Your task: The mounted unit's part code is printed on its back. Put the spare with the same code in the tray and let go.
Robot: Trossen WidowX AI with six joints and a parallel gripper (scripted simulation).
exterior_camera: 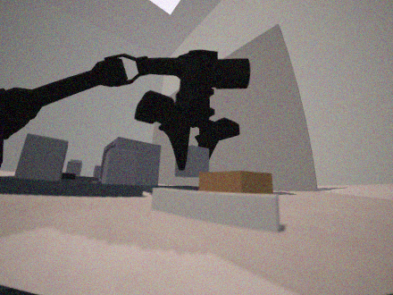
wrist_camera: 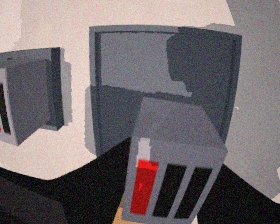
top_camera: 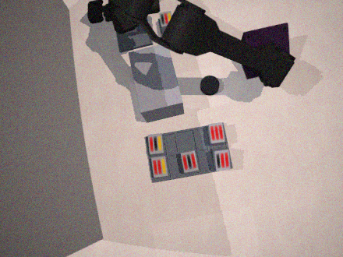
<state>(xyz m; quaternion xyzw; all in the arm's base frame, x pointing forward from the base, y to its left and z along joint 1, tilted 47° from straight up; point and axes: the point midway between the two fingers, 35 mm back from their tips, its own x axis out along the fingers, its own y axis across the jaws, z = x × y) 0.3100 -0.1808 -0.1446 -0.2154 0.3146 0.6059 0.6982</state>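
My gripper (exterior_camera: 196, 163) (wrist_camera: 165, 150) is shut on a grey spare (exterior_camera: 197, 158) (wrist_camera: 177, 125). In the wrist view its face shows one red and two black stripes, with a white mark above the red. The spare hangs over the near part of the dark grey tray (top_camera: 136, 47) (wrist_camera: 130, 55). In the exterior view its underside is low but clear of the table. The arm hides it in the top view. A grey unit (top_camera: 165, 19) (wrist_camera: 32, 97) sits in a dark bracket beside the tray, showing black, red and yellow stripes in the top view.
A large grey box (top_camera: 157, 93) stands in front of the tray. The rack (top_camera: 185, 139) beyond it holds several striped spares. A black disc (top_camera: 210, 85) is right of the box. An orange-brown block (exterior_camera: 237, 181) shows behind a low pale wall (exterior_camera: 214, 208).
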